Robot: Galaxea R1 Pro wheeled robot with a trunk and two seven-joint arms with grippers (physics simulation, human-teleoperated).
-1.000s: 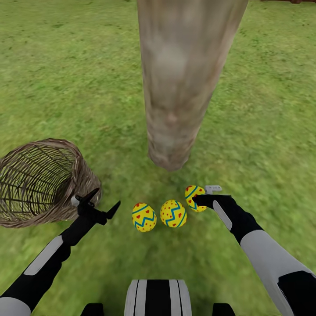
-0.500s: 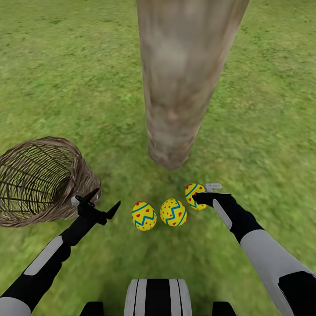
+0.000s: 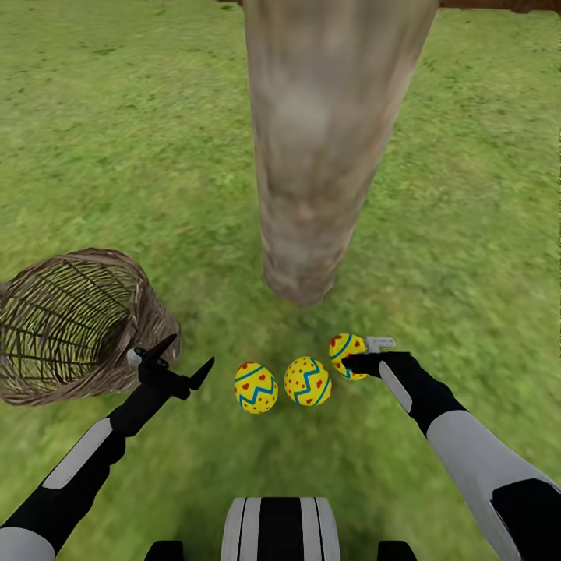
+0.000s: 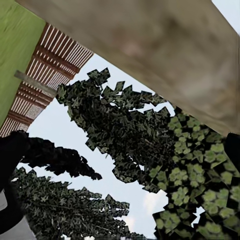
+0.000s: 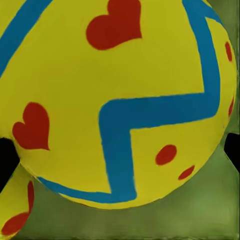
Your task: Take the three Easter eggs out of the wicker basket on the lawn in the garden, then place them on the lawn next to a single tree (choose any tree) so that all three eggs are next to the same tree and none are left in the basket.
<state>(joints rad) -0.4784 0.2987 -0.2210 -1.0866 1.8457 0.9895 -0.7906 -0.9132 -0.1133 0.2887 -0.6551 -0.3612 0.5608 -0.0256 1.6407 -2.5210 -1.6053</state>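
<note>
**Third egg down by the trunk**

Nothing much has shifted since a second ago: my right gripper (image 3: 360,354) stays open around the third egg (image 3: 344,352), low at the lawn (image 3: 467,234) near the tree (image 3: 312,195). It looks smooth, rigid and light; gripping across its middle suits. Two eggs (image 3: 255,386) lie just beside. My left gripper (image 3: 187,360) is spread apart by the tipped wicker basket (image 3: 74,319).

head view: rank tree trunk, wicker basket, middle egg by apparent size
1. tree trunk, largest, though it rises toward the camera, which inflates it.
2. wicker basket.
3. middle egg, smallest; looks alike to its neighbours.
</note>
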